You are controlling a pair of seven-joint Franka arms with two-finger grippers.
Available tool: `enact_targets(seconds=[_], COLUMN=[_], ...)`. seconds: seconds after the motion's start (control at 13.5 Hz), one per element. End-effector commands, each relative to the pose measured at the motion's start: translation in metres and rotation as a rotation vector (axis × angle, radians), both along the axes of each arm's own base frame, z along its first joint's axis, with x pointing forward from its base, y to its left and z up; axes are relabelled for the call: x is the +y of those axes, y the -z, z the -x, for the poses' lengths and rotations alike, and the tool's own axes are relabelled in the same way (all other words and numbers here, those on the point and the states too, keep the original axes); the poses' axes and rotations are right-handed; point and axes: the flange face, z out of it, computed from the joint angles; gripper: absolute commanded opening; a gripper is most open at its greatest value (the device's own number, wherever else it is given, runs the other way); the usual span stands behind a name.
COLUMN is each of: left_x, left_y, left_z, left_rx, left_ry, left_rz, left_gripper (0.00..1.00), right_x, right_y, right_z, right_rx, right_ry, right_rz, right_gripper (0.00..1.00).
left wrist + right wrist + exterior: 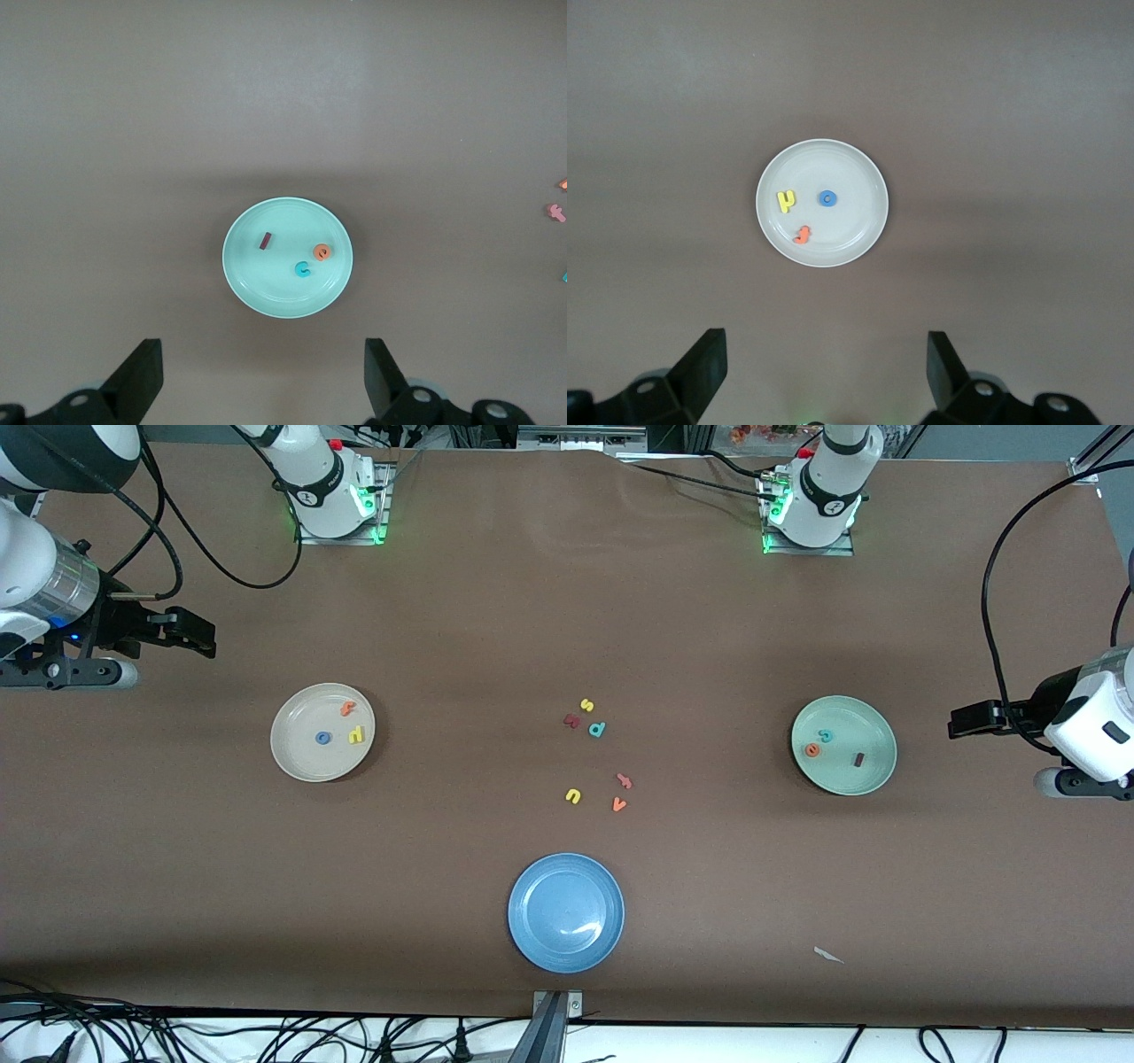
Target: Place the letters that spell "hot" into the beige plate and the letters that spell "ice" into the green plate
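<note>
A brown table (567, 629) carries three plates. The beige plate (301, 757) already holds the yellow h (356, 734), blue o (323, 737) and orange t (347, 708), so "hot" seems done; the green plate (873, 775) holds the teal c (825, 735), orange e (811, 750) and dark red i (858, 759). The right gripper (205, 638), fingers apart and empty, hangs at ten o'clock from the beige plate. The left gripper (955, 722), also apart and empty, hangs at three o'clock from the green plate. Both arms appear to wait.

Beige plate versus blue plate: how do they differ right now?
The beige plate holds three letters, a yellow h, blue o and orange t; the blue plate holds nothing. The beige plate sits toward the right arm's end; the blue plate lies nearer the front camera. Both are round and shallow.
</note>
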Motion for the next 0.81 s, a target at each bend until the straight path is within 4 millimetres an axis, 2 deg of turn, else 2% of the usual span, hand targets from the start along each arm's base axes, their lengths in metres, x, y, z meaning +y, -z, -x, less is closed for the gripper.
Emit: enact_targets(seconds=[0.0, 0.74], left_x=[0.0022, 0.0051], left_y=[-0.0015, -0.0022], left_z=[0.0018, 0.0018], left_rx=[-0.004, -0.006], left_ry=[0.007, 0.003], left_rz=[0.032, 0.034], left_gripper=[1.00, 1.00], right_x=[0.0004, 0.0023], right_y=[-0.0091, -0.0074], right_z=[-0.0020, -0.0001], right_rx=[0.006, 0.022], right_ry=[-0.002, -0.005], right_rz=[-0.017, -0.019], right_gripper=[1.00, 1.00])
